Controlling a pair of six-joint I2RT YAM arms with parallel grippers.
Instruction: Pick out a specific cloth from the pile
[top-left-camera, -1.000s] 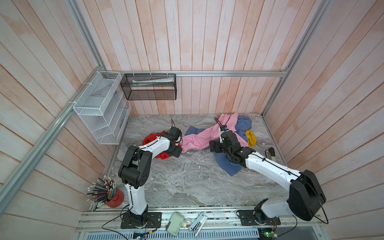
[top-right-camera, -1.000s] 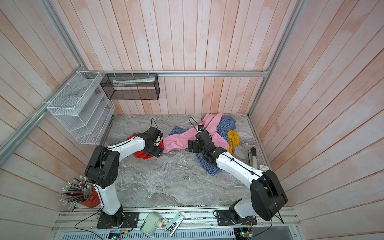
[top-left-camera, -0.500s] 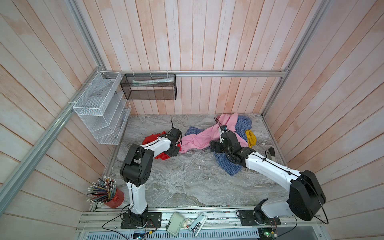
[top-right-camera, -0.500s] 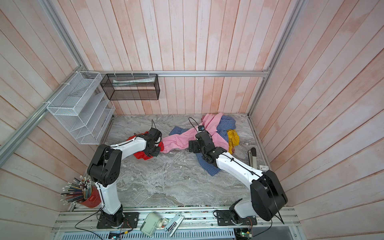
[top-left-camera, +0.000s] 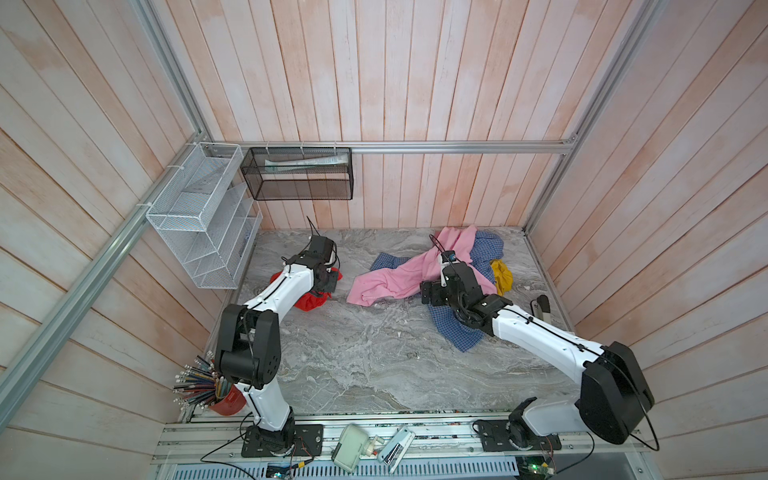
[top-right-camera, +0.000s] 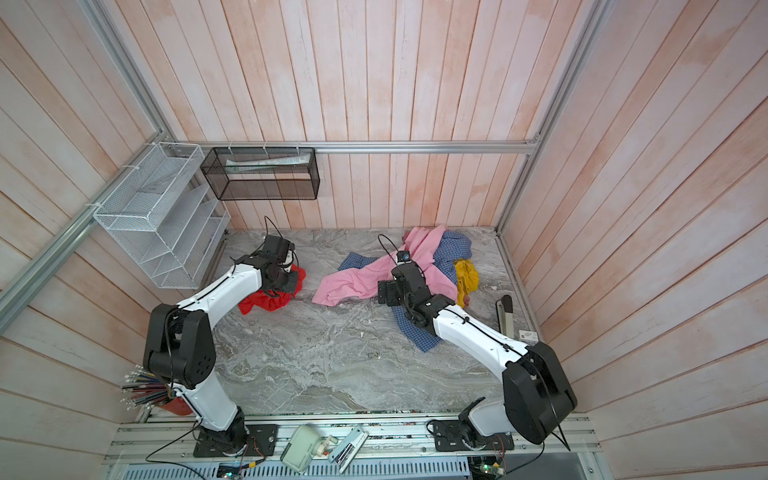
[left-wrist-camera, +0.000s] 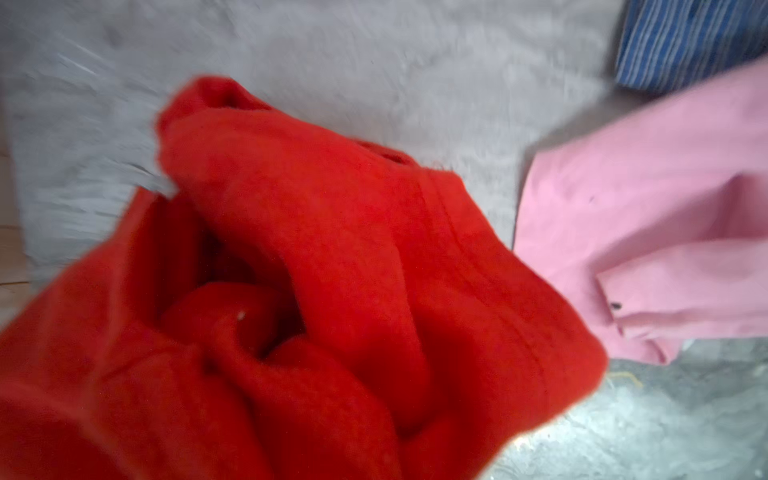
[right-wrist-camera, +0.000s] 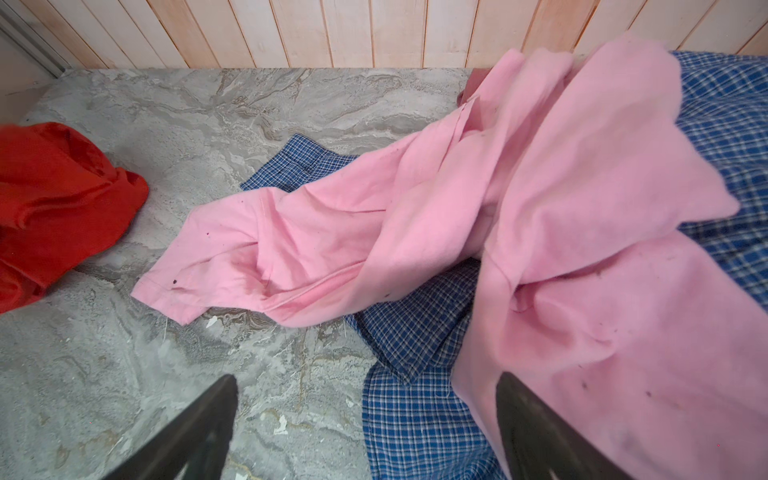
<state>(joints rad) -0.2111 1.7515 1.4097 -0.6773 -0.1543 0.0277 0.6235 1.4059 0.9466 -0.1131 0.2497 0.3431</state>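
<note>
Nearest, the right gripper (right-wrist-camera: 365, 378) holds its jaws apart over the pile (top-left-camera: 409, 276), while the left gripper (top-left-camera: 328, 282), fingertips buried from view, is clamped on the red cloth (left-wrist-camera: 332, 270) well left of that pile, whose mustard garment (top-left-camera: 500, 276) beyond is partly hidden.

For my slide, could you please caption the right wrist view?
Open right gripper facing pink garment draped over blue checked shirt; red cloth lies apart.

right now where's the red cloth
In both top views the red cloth lies on the left of the table under the left gripper, apart from the pink garment to its right.
</note>
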